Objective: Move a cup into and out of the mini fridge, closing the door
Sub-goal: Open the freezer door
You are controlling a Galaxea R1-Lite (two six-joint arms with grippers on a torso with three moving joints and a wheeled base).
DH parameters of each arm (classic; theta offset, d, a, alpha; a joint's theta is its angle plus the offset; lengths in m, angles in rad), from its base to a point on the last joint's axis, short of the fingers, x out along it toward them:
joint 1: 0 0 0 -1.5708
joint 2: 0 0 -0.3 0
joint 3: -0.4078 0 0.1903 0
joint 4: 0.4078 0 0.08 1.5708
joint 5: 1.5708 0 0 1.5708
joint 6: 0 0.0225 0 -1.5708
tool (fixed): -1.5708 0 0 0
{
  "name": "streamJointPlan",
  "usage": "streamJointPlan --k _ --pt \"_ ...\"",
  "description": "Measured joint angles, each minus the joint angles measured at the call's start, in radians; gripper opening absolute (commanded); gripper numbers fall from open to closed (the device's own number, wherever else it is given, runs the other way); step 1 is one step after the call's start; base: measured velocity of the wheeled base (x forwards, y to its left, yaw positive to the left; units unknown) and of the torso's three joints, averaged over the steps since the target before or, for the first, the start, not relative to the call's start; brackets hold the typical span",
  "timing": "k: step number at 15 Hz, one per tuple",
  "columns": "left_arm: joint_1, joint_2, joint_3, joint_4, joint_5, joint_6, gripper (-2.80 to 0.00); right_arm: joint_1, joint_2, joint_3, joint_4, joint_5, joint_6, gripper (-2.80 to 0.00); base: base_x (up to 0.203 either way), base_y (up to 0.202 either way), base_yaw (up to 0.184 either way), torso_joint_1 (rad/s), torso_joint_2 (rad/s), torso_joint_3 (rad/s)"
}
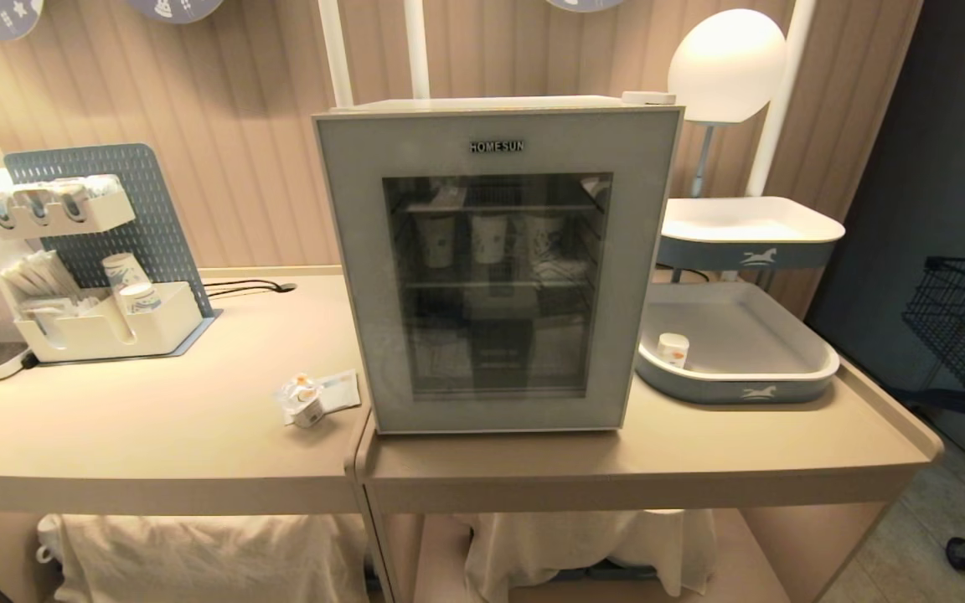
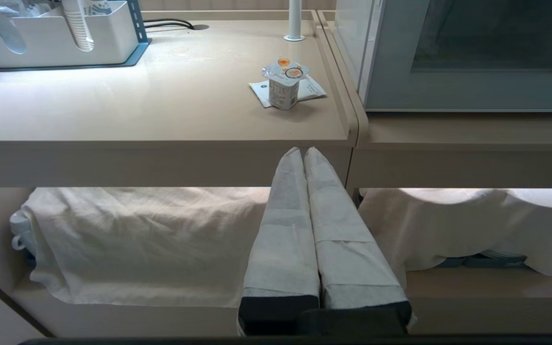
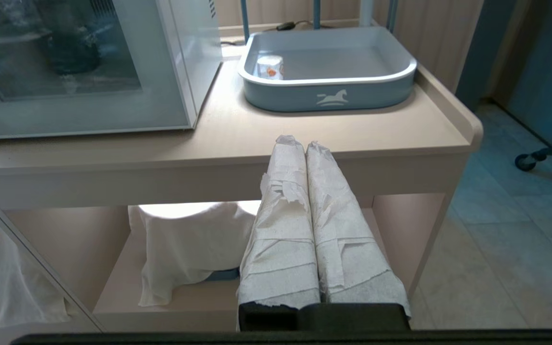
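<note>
Standing on a flat white packet [image 1: 340, 389] on the beige counter [image 1: 156, 419], the cup [image 1: 307, 406] sits just left of the mini fridge [image 1: 495, 105], whose door [image 1: 348, 276] is closed (paper cups [image 1: 489, 239] show behind its glass). Both grippers hang below the counter's front edge, empty: the left gripper [image 2: 303, 152] and right gripper [image 3: 300, 143] each have their 2 wrapped fingers pressed together. A similar pot [image 1: 672, 349] stands in the blue tray [image 1: 742, 389].

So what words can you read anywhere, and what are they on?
"HOMESUN": on the door of the fridge, above the window.
Cup: print on its side, too small to read.
Leaflet under the cup: too small to read.
Trays: only a horse picture, no words.
</note>
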Motion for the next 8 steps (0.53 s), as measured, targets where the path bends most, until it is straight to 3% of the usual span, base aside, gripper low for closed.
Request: streamJointPlan --k 5,6,8 --pt "0.0 0.011 -0.054 0.031 0.003 0.01 -2.8 0.0 0.0 0.0 0.001 0.0 0.0 -2.8 0.0 0.0 0.0 0.0 0.0 0.0" --pt "0.0 0.024 -0.12 0.06 0.012 0.005 -2.8 0.0 0.0 0.0 0.001 0.0 0.001 -2.8 0.0 0.0 0.0 0.0 0.0 0.0" --pt "-0.001 0.081 -0.382 0.16 0.051 -0.03 -2.8 0.0 0.0 0.0 0.001 0.0 0.0 -2.8 0.0 0.0 0.0 0.0 0.0 0.0"
